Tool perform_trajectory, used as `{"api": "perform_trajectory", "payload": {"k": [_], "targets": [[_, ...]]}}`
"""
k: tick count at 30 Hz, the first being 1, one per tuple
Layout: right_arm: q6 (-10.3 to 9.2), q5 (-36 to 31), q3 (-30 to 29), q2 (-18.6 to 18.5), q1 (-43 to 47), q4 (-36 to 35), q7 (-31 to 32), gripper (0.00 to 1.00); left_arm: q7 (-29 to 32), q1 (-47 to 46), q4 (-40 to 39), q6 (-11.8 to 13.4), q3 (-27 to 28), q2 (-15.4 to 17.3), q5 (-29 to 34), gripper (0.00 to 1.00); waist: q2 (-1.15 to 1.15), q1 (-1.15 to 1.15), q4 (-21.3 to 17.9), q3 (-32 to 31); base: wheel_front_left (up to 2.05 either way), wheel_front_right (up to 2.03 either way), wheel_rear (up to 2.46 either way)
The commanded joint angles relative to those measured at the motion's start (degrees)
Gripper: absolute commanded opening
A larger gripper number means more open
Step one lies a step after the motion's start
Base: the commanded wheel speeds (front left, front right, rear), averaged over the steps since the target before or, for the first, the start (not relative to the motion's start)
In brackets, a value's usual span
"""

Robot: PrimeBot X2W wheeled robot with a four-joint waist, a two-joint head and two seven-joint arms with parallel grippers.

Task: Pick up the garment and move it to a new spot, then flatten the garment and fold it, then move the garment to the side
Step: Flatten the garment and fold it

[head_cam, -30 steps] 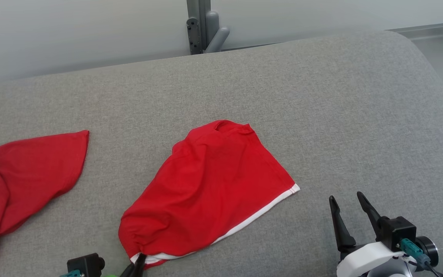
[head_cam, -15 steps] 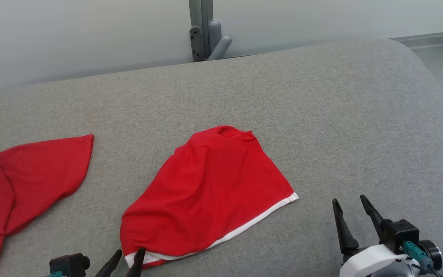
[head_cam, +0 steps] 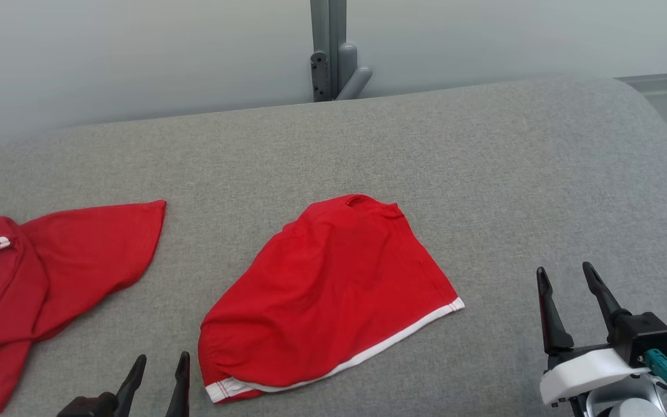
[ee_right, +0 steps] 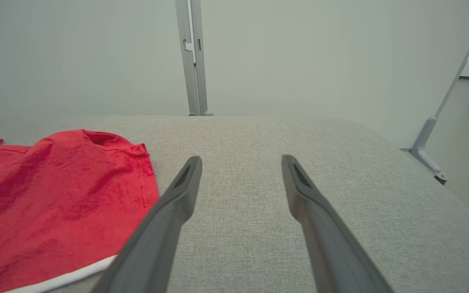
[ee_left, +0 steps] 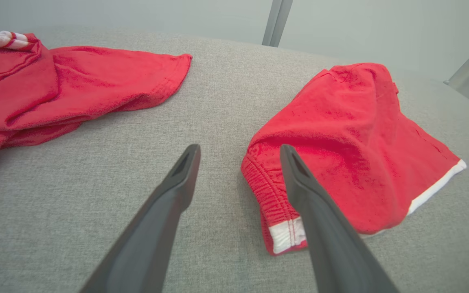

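Note:
A red pair of shorts point(head_cam: 333, 295) with a white hem lies loosely folded on the grey cushion, mid-front; it also shows in the left wrist view point(ee_left: 352, 134) and the right wrist view point(ee_right: 55, 199). My left gripper point(head_cam: 160, 365) stands open just left of the shorts' waistband corner point(ee_left: 287, 236), with nothing between its fingers. My right gripper point(head_cam: 568, 278) stands open over bare cushion to the right of the shorts, a little apart from the white hem.
A second red garment point(head_cam: 50, 278) with white trim lies crumpled at the left. The grey cushion point(head_cam: 484, 174) curves down at its right end. A grey metal post point(head_cam: 327, 52) stands behind the back edge, against a pale wall.
My left gripper has let go of the shorts' waistband corner and drawn back to the left, open. The head camera has shifted, so the whole scene sits further right.

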Motion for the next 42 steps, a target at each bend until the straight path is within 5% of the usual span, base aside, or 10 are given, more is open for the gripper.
{"api": "perform_trajectory", "payload": {"k": [1,10,17,28,42], "targets": [[-0.02,-0.5,-0.2,-0.1,-0.2,-0.6,-0.2,1.0,-0.6,-0.4,1.0,0.7,0.2,-0.5,1.5,1.0,0.24,0.0,0.6,-0.6,0.0,0.0,0.0],[-0.02,-1.7,-0.9,-0.3,1.3,-1.8,-0.2,1.0,-0.9,2.1,0.7,0.1,9.9,-7.0,14.7,1.0,0.24,0.0,2.0,-2.3,0.0,0.0,0.0],[-0.02,-2.6,0.0,-0.4,0.8,0.0,-0.2,1.0,-1.0,5.7,0.2,-4.4,17.8,-12.1,23.2,1.0,0.24,0.0,2.0,-2.6,0.0,0.0,0.0],[-0.02,-2.5,0.8,-0.4,0.9,1.5,-0.2,1.0,-1.0,4.5,3.7,-12.2,23.8,-17.7,28.4,1.0,0.24,0.0,2.4,-3.0,0.0,0.0,0.0],[-0.02,1.4,5.4,-1.3,-1.7,5.8,-0.2,1.0,-1.0,3.3,7.7,-15.5,24.1,-18.2,28.3,1.0,0.24,0.0,1.3,-3.5,0.0,0.0,0.0]]}}
